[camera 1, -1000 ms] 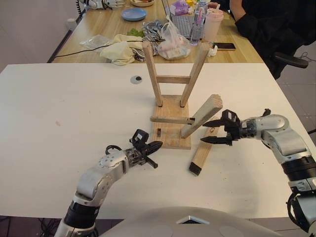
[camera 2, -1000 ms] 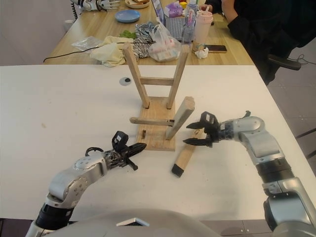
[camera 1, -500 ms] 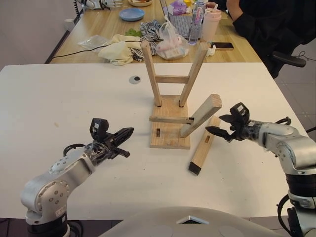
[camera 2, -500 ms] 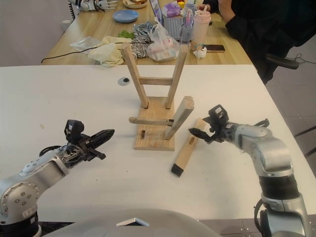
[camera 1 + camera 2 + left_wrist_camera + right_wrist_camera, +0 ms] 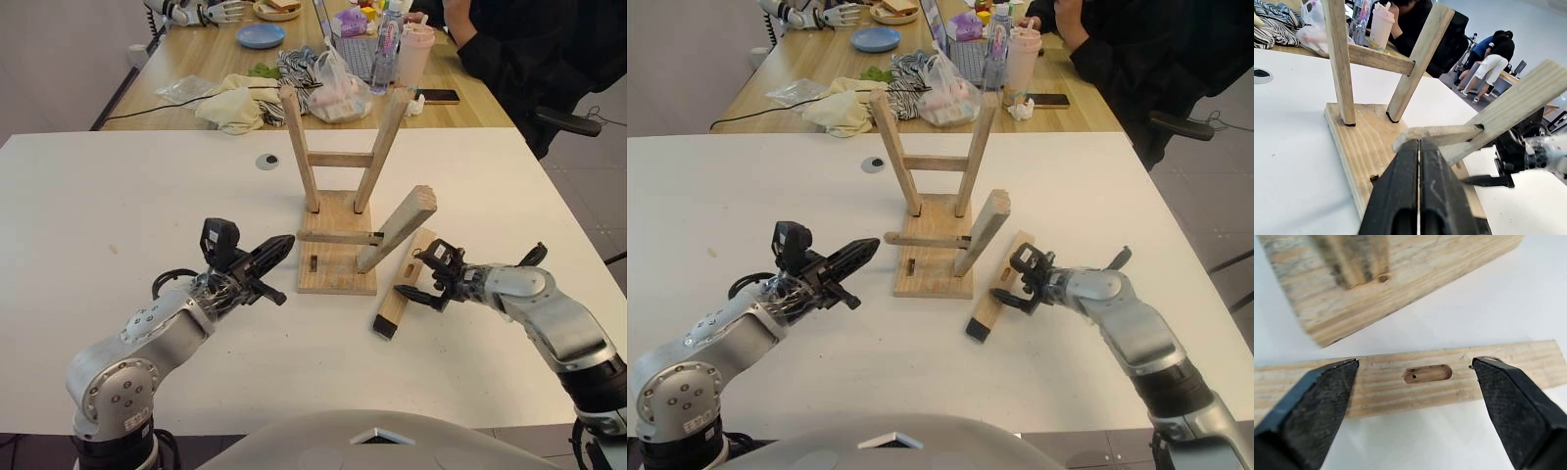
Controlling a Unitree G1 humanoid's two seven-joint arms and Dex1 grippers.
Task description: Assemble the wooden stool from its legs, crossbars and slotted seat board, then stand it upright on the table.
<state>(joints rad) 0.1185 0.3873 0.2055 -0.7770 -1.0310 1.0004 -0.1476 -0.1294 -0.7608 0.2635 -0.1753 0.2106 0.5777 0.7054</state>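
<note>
At four o'clock from the seat board [image 5: 343,276], the right gripper [image 5: 416,276] has dropped, spread wide, over the loose leg [image 5: 392,311], ready to grab. The left gripper [image 5: 1419,145] is clenched, holding nothing

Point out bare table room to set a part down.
Widest: white table left of the grommet and seat board. Also the far-right corner beyond the leaning leg. Crowded: centre, loose leg beside the board, right gripper over it, left gripper opposite.
</note>
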